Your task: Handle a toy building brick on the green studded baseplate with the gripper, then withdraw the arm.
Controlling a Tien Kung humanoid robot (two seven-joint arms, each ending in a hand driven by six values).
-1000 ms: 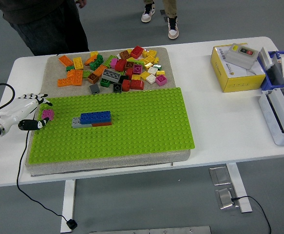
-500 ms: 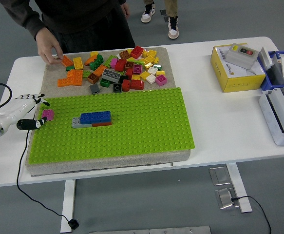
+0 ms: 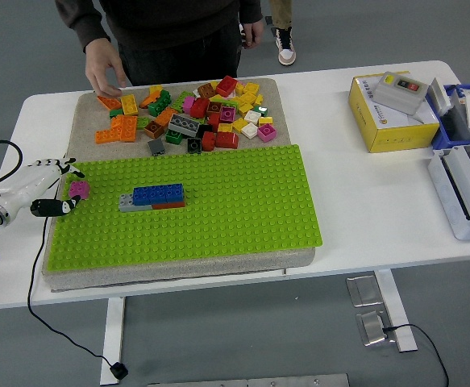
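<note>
baseplate (image 3: 218,210) green, studded | box (image 3: 384,121) yellow | table (image 3: 363,201) white

Up top a person (image 3: 166,32) in dark clothes stands at the far side, one hand (image 3: 106,76) down on the loose brick pile (image 3: 194,113) (a messy heap of orange, red, yellow and green). Over to the right there's a yellow box (image 3: 388,121) with a grey button unit (image 3: 400,90) on it, next to blue (image 3: 452,121) and white trays (image 3: 464,189).
</note>
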